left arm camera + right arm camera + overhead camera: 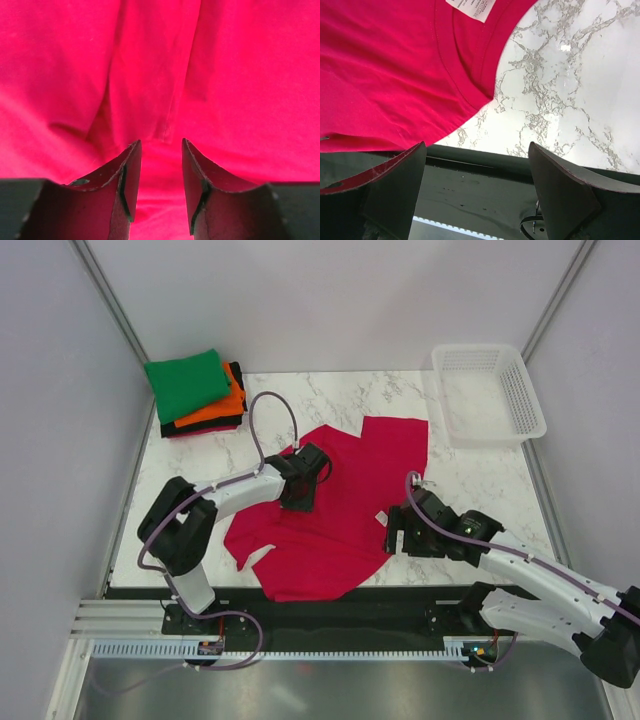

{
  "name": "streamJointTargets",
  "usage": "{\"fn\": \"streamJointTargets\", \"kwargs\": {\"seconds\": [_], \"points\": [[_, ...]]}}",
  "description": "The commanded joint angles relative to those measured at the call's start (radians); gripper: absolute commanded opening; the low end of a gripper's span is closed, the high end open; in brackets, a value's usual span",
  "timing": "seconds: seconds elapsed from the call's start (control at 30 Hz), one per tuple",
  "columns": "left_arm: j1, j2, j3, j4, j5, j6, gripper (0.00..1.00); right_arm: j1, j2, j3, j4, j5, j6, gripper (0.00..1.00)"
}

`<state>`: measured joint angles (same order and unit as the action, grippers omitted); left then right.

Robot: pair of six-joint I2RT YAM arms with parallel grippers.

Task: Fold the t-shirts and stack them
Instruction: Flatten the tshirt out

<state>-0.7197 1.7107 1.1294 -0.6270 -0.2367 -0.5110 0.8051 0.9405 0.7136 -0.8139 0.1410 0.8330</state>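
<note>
With the crimson-pink shirt (340,520) spread crumpled on the marble table (400,400), the left gripper (160,142) was seen half-narrowed over a fold, any pinch not discernible, and the right gripper (477,145) wide beside the collar, so one layer alone might be caught.

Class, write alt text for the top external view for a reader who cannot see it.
A crimson-pink t-shirt lies rumpled on a marble table, with the left end effector down on its middle and the right end effector open beside its collar. Folded green, orange and black shirts are stacked at the far left corner; a white basket sits far right.
</note>
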Motion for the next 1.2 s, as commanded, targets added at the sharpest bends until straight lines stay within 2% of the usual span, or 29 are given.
{"fn": "streamJointTargets", "kwargs": {"seconds": [0.0, 0.37, 0.47, 0.6, 0.7, 1.03, 1.07, 1.13, 1.17], "points": [[-0.003, 0.049, 0.04, 0.03, -0.044, 0.035, 0.44, 0.003, -0.02, -0.003, -0.019, 0.028, -0.005, 0.91], [-0.003, 0.116, 0.039, 0.078, -0.024, 0.046, 0.4, 0.003, -0.02, -0.028, -0.016, 0.028, -0.008, 0.91], [-0.003, 0.119, 0.047, 0.078, -0.029, 0.046, 0.36, 0.002, -0.022, -0.031, -0.014, 0.029, -0.008, 0.91], [-0.003, 0.104, 0.058, 0.067, -0.039, 0.06, 0.22, 0.002, -0.016, -0.032, -0.014, 0.031, -0.009, 0.91], [-0.003, 0.098, 0.076, 0.04, -0.055, 0.074, 0.17, 0.003, -0.009, -0.035, -0.011, 0.032, -0.012, 0.91], [-0.003, 0.084, 0.112, -0.007, -0.055, 0.092, 0.15, 0.002, -0.002, -0.054, -0.004, 0.031, -0.014, 0.91], [-0.003, 0.083, 0.118, -0.01, -0.055, 0.092, 0.14, 0.003, -0.002, -0.054, -0.004, 0.035, -0.014, 0.91], [-0.003, 0.076, 0.141, -0.037, -0.058, 0.095, 0.02, 0.003, 0.001, -0.051, -0.005, 0.048, -0.012, 0.91], [-0.001, 0.073, 0.151, -0.052, -0.067, 0.095, 0.02, 0.002, 0.004, -0.045, -0.004, 0.057, -0.015, 0.91]]}}
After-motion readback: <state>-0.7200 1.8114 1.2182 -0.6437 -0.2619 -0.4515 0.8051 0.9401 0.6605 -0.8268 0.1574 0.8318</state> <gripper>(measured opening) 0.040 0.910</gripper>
